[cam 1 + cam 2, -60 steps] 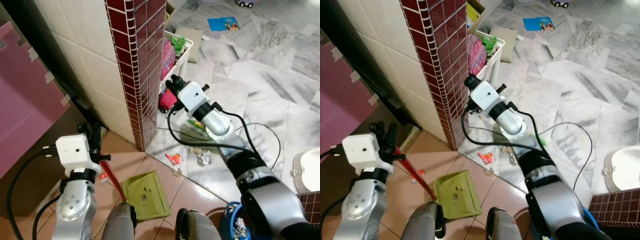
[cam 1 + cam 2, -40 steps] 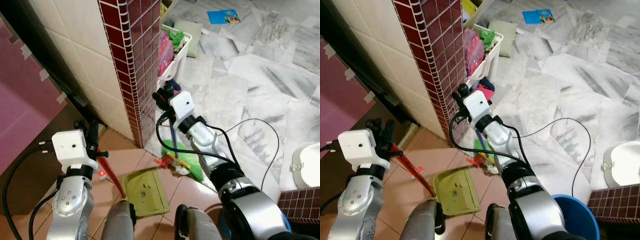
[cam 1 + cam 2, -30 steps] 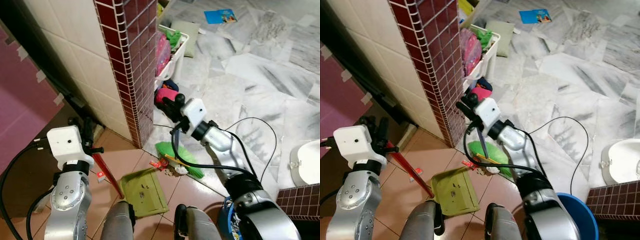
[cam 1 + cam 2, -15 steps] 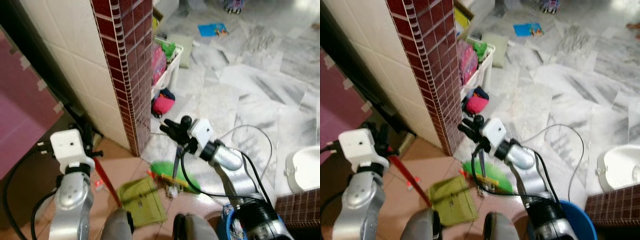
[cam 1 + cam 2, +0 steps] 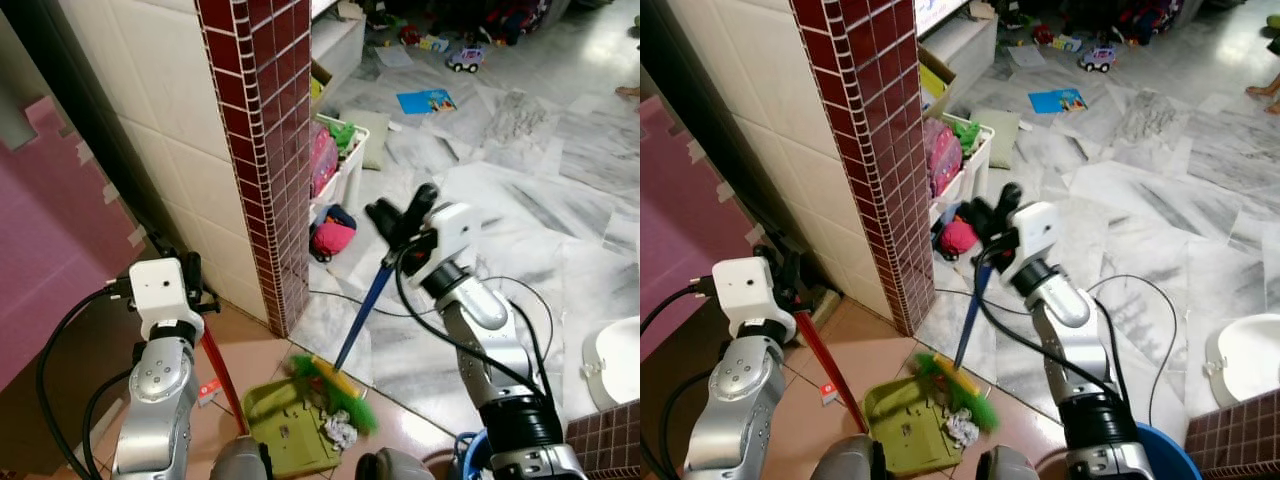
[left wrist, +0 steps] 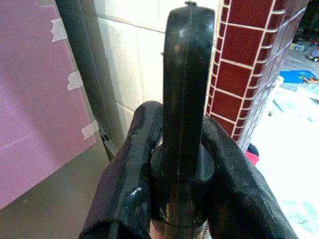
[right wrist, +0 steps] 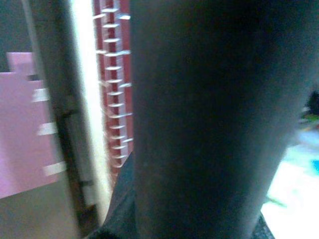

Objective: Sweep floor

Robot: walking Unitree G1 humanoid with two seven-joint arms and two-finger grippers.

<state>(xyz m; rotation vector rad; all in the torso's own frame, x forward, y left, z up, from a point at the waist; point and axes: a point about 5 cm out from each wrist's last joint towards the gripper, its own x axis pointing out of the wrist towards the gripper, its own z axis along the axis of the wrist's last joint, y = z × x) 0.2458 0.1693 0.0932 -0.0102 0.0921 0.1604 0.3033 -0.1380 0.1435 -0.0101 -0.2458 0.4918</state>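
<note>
A green dustpan [image 5: 285, 432] lies on the brown tiles by my feet, its red handle [image 5: 214, 365] rising to my left gripper [image 5: 190, 280]. In the left wrist view the fingers [image 6: 130, 174] are shut around the handle's black top [image 6: 182, 84]. My right gripper [image 5: 400, 216] is shut on the blue broom handle [image 5: 364, 308], which slants down to the green bristles [image 5: 330, 388] at the pan's far edge. Crumpled litter [image 5: 340, 430] lies at the pan's right edge by the bristles. In the right wrist view the dark handle [image 7: 199, 119] sits very close.
A dark red tiled pillar [image 5: 262, 150] stands just behind the pan. Past it sit a white basket of toys [image 5: 345, 150] and a pink bag [image 5: 332, 232]. A black cable [image 5: 500, 292] trails over the marble floor. A blue bucket [image 5: 1162, 450] stands at my right foot.
The broom has swept left, and the litter from the marble edge now lies at the dustpan's edge. My right gripper has risen and the handle leans more. The camera tilted up.
</note>
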